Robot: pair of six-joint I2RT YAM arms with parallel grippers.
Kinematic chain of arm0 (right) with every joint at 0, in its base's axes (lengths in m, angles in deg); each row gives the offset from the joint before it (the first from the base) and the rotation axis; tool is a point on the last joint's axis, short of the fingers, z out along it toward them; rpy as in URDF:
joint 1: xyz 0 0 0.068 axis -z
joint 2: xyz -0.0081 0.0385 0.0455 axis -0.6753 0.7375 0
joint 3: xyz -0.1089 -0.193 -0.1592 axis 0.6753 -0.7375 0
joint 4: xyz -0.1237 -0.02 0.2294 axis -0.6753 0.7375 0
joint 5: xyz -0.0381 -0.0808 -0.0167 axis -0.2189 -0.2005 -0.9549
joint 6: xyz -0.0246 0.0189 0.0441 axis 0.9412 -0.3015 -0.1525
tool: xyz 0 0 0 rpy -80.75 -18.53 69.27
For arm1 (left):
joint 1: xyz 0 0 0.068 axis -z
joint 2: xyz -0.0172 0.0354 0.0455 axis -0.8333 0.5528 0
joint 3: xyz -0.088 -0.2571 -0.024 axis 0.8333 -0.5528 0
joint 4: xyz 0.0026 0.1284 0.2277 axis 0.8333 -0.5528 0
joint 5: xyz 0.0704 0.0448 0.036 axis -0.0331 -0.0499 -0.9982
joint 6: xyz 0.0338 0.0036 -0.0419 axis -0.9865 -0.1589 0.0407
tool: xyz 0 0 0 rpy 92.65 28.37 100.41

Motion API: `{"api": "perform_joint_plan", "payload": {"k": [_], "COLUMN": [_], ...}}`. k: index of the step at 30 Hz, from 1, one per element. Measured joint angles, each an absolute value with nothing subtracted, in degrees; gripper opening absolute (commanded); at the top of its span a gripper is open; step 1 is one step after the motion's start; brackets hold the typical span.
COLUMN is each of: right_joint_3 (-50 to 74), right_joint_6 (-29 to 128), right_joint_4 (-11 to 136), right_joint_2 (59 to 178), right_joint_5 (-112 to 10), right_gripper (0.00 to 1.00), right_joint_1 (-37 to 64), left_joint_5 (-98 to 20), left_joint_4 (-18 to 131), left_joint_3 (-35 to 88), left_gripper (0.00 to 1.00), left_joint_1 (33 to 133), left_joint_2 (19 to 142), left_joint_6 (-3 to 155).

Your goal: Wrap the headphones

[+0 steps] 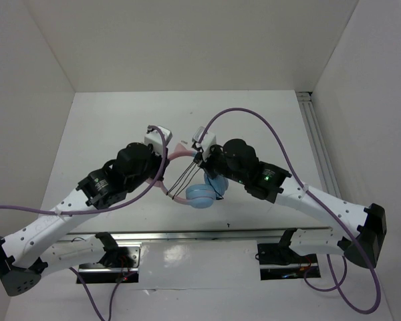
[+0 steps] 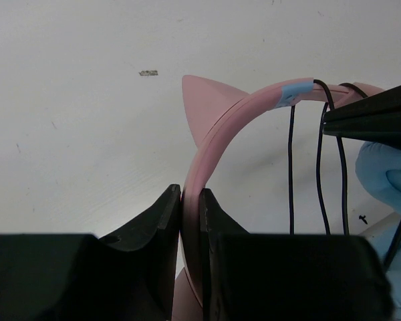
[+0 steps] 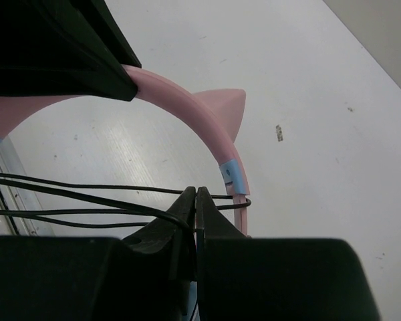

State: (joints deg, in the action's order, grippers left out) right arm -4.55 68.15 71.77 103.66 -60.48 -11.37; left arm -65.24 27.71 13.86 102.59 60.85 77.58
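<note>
Headphones (image 1: 199, 195): centre of the tabletop (image 1: 107, 127), between both arms.
Left fingers (image 2: 177, 207): clamped on the pink headband (image 2: 254, 100).
Right fingers (image 3: 190, 204): pinched together on the black cord (image 3: 87, 200), just beside the headband.
Cord: strands stretched across the band.

The overhead view looks down on the table (image 1: 107, 134); both wrist views sit close, sharing the pink headband (image 2: 247, 103).

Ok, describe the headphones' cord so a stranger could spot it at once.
At the middle of the white table are the pink cat-eared headphones with light blue cups. The black cord stretches across their headband in several strands; unlike the thick purple cables nearby, it is hair-thin.
</note>
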Motion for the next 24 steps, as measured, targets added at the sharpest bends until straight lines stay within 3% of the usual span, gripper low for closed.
{"api": "perform_joint_plan", "payload": {"k": [24], "right_joint_3": [-2.45], "right_joint_6": [77.52], "right_joint_4": [73.17], "right_joint_2": [103.10], "right_joint_5": [-62.71], "right_gripper": [0.08], "right_joint_1": [-11.67], "left_joint_5": [-68.69], "left_joint_4": [27.01], "left_joint_3": [15.28], "left_gripper": [0.00], "left_joint_1": [108.67], "left_joint_2": [62.18], "left_joint_6": [75.70]}}
